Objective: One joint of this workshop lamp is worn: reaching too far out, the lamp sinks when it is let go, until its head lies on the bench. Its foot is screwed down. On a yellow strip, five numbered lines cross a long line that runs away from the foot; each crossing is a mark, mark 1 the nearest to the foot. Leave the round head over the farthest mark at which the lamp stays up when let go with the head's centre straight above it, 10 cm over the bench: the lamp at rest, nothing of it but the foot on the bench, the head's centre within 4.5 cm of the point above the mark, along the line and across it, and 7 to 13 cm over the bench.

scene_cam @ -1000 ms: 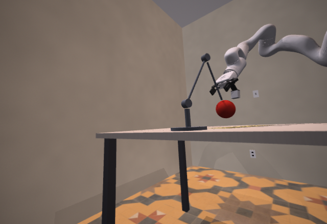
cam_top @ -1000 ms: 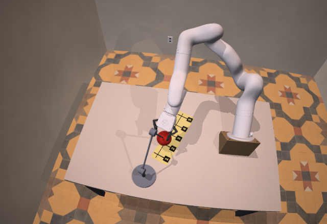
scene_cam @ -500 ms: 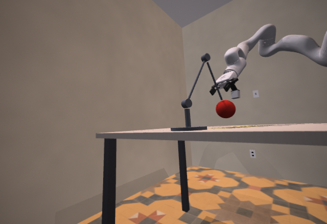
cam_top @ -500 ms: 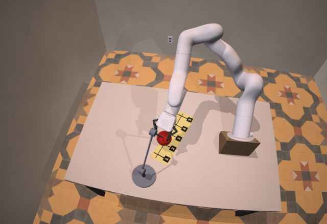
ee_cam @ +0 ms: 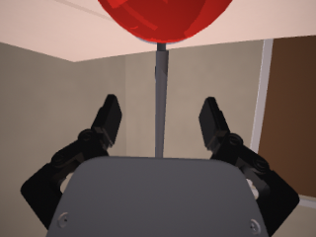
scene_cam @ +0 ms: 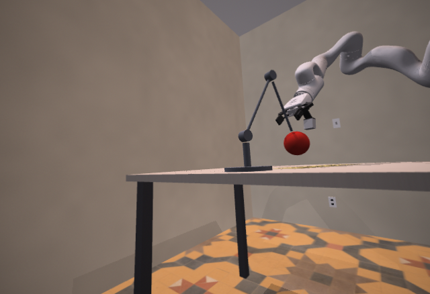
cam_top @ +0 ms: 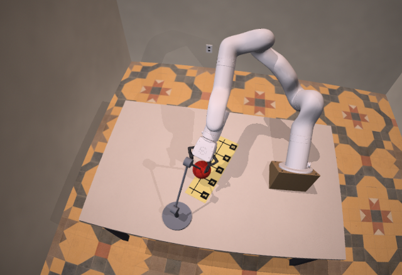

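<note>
The lamp's round red head (cam_top: 201, 169) hangs above the yellow strip (cam_top: 212, 170), near its second mark from the foot. In the side view the red head (scene_cam: 296, 143) is clear of the bench top. The grey disc foot (cam_top: 176, 215) sits on the bench, and a thin rod (ee_cam: 161, 101) runs from the head (ee_cam: 164, 17) up to the elbow joint (scene_cam: 270, 74). My gripper (ee_cam: 160, 106) is open, with the rod passing between the fingers and touching neither. It also shows in the top and exterior views (cam_top: 201, 159) (scene_cam: 291, 114), just above the head.
My arm's brown base block (cam_top: 293, 176) stands at the bench's right. The strip's farther marks (cam_top: 230, 151) lie beyond the head, towards the back. The bench edge runs close in front of the foot.
</note>
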{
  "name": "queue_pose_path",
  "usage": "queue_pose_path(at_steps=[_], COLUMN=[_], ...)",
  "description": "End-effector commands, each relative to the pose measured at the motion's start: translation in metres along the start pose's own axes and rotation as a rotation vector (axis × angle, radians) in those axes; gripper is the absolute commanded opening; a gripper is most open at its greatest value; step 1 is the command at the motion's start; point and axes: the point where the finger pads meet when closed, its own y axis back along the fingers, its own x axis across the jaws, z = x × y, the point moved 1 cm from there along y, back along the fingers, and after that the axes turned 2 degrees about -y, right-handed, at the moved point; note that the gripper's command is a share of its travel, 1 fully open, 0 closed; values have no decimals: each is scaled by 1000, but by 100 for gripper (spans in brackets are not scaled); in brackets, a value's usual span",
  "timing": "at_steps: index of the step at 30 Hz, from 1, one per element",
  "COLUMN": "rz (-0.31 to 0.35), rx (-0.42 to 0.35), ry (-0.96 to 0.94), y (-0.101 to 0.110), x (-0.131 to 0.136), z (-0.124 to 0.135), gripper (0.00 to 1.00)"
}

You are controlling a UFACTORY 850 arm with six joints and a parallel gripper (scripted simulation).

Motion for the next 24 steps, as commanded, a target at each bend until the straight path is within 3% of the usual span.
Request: queue_pose_path(at_steps=[1,15,24], rz=[-1,-1,-1], rx=[-1,-1,-3], ry=[1,1,0], y=[5,65,91], x=[-1,0,0], z=[1,1,1], gripper=[100,100,100])
